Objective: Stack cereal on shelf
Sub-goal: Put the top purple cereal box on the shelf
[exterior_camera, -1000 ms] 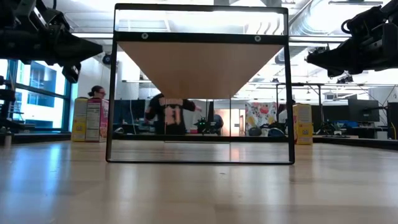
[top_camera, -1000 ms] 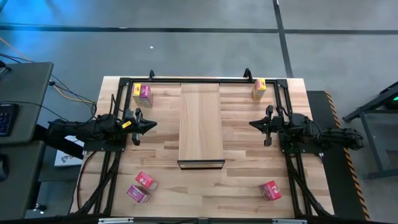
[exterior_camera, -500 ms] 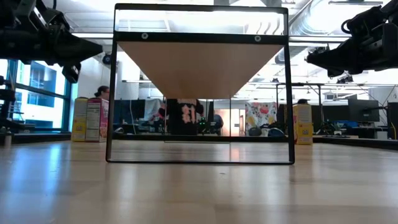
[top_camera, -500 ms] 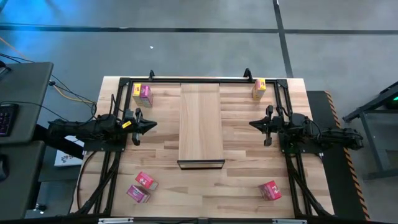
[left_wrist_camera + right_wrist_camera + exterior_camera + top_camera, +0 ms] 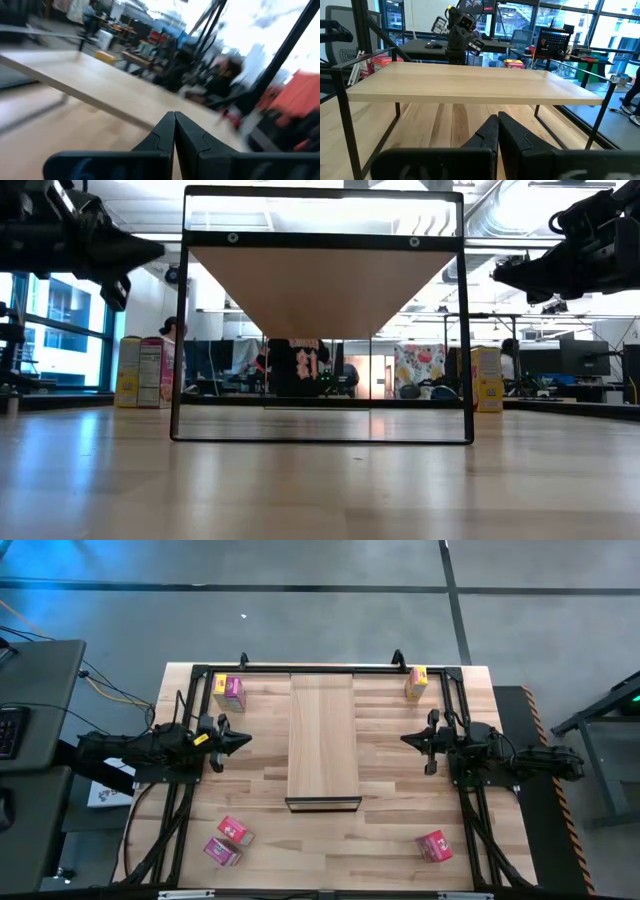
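Bare shelf (image 5: 321,738) stands mid-table; cereal boxes (image 5: 229,690) sit around it.

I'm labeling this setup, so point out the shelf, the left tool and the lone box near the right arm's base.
shelf (image 5: 321,735), high view, middle of its plank top.
left tool (image 5: 243,740), high view, at its fingertips.
red-pink box (image 5: 434,846), high view, its top face.

Left gripper (image 5: 243,740) and right gripper (image 5: 405,739) face each other, fingers closed, empty.

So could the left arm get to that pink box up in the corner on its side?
Probably yes. The pink box stands on open tabletop near the left gripper, with nothing between them; the shelf sits off to the side.
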Available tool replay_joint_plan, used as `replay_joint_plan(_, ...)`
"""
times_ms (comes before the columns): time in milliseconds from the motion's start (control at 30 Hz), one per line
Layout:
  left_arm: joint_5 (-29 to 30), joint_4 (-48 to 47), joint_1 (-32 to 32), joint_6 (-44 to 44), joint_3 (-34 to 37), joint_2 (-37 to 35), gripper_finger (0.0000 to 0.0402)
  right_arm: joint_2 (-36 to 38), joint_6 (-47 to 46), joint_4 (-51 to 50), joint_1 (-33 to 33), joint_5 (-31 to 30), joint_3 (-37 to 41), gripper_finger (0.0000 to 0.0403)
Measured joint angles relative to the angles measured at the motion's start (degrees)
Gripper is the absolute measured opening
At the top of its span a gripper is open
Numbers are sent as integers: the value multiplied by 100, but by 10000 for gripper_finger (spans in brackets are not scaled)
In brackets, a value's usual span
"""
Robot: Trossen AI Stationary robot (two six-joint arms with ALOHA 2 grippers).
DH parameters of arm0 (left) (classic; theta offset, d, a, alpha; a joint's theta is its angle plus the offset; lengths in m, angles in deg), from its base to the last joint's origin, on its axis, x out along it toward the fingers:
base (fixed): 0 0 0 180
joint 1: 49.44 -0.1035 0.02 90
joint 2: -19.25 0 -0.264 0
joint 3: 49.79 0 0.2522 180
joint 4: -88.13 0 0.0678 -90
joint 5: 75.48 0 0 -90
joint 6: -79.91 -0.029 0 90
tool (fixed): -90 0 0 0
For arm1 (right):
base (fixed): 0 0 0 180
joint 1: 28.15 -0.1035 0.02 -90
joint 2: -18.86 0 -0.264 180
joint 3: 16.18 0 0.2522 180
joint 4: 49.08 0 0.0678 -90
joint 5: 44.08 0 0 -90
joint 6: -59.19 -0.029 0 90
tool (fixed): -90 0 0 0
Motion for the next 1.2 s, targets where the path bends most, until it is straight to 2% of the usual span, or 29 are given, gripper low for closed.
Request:
replay_joint_plan(100, 63, 390, 1, 783, -1, 0, 1, 2, -1, 0, 2, 0, 0, 0)
replay_joint_plan(167, 280, 533, -1, 999, -1, 1, 1, 1, -1, -1, 0, 1, 1, 0)
replay_joint_plan(333, 1060, 976, -1, 1039, -1, 2, 1, 0, 0, -2, 0, 0, 0, 0)
replay_joint_plan(467, 1575, 1712, -7, 863, -9, 41, 1, 2, 0, -2, 1, 0, 1, 0)
replay_joint_plan(600, 2057, 1466, -65, 915, -427, 344, 10, 0, 0, -2, 0, 0, 0, 0)
replay_joint_plan(700, 2210, 782, -227, 880, -1058, 916, 40, 2, -2, -2, 1, 0, 1, 0)
replay_joint_plan(833, 2563, -294, -621, 693, -2250, 2043, 105, 2, -1, -2, 1, 0, 2, 0)
replay_joint_plan(1000, 2729, -2446, -1454, 1069, -3842, 3530, 192, 2, -2, -2, 0, 2, 2, 0)
replay_joint_plan(1067, 2577, -3421, -1839, 1364, -4430, 4099, 218, 2, -2, -2, 2, 2, 1, 0)
replay_joint_plan(1200, 2038, -4762, -2542, 1724, -5366, 5170, 247, 2, -1, -2, 2, 2, 0, 0)
